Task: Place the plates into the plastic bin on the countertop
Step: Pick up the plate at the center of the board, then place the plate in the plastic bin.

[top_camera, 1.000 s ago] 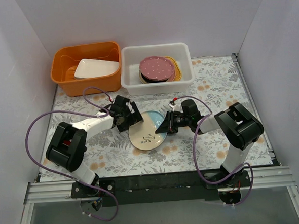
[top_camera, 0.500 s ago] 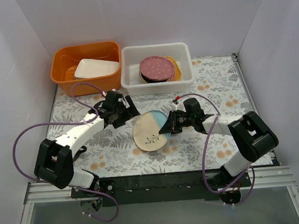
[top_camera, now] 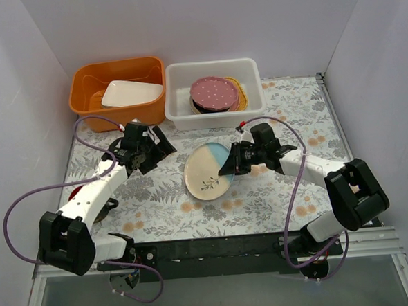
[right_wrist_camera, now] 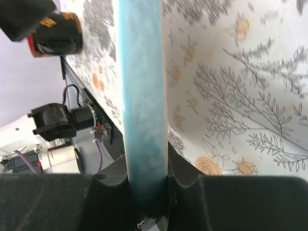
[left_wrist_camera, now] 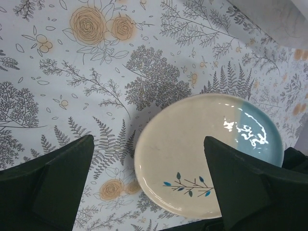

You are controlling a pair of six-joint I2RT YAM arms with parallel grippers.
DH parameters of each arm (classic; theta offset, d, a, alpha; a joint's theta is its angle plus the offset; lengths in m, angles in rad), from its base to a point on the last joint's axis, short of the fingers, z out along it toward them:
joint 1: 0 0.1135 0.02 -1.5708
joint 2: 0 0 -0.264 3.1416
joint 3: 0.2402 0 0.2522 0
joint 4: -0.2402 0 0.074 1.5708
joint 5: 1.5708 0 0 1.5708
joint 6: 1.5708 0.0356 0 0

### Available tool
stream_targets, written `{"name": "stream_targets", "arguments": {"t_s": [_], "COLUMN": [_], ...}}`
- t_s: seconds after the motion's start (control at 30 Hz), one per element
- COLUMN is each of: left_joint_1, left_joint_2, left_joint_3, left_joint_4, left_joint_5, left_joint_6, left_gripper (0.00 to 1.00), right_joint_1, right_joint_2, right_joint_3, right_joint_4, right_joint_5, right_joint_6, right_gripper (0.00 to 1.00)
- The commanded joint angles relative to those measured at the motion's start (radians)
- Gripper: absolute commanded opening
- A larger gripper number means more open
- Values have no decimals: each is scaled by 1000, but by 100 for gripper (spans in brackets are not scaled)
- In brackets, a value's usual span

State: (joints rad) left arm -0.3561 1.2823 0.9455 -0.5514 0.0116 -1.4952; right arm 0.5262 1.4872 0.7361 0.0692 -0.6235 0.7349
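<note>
A cream-and-light-blue plate point(top_camera: 206, 171) with a small twig design is held tilted above the countertop point(top_camera: 295, 113). My right gripper point(top_camera: 232, 164) is shut on its blue rim. In the right wrist view the plate point(right_wrist_camera: 142, 91) runs edge-on between the gripper's point(right_wrist_camera: 147, 187) jaws. My left gripper point(top_camera: 155, 149) stands open to the left of the plate, holding nothing. Its wrist view shows the plate point(left_wrist_camera: 192, 149) beyond the spread fingers point(left_wrist_camera: 57, 178). The plastic bin point(top_camera: 178, 99) at the back holds a pink dotted plate point(top_camera: 214, 92) stacked on other plates, one of them orange point(top_camera: 240, 95).
An orange tub point(top_camera: 90, 101) left of the bin holds a white rectangular dish point(top_camera: 131, 93). A red cup point(top_camera: 73, 196) lies mostly hidden by the left arm; the right wrist view shows the cup point(right_wrist_camera: 53, 39) too. White walls close in three sides.
The left gripper has drawn back to the left, away from the plate, and opened fully. The right gripper has carried the plate up and a little to the right, more tilted.
</note>
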Motion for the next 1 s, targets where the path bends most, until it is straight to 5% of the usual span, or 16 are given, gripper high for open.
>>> {"name": "stream_targets", "arguments": {"t_s": [0.0, 0.97], "left_joint_1": [25, 31], "left_joint_2": [-77, -77], "left_joint_3": [26, -111], "left_joint_4": [-38, 5], "left_joint_5": [1, 30], "left_joint_6": [15, 30], "left_gripper": [98, 98], "right_joint_1": [-25, -351], "right_joint_2": [-87, 290], "right_joint_3": [144, 666], "right_joint_4": [24, 155], "right_joint_5": [-35, -306], "right_joint_6": [-29, 118], "right_gripper": [1, 1]}}
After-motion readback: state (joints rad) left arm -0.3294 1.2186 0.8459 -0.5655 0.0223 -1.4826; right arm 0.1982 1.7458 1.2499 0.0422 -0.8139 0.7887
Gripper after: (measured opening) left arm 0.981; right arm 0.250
